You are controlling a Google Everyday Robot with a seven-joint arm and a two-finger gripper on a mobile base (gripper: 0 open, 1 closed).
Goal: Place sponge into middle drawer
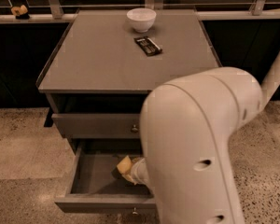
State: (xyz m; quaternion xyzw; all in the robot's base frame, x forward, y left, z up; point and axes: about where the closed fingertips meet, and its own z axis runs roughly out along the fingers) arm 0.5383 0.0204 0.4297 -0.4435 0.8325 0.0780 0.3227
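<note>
Drawer at left: the wide grey-brown middle drawer (pixel 91 177) stands pulled out to receive. The gripper's yellow fingers are down inside it, showing past your bulky white arm (pixel 196 143). Holding or released? You cannot tell.
</note>
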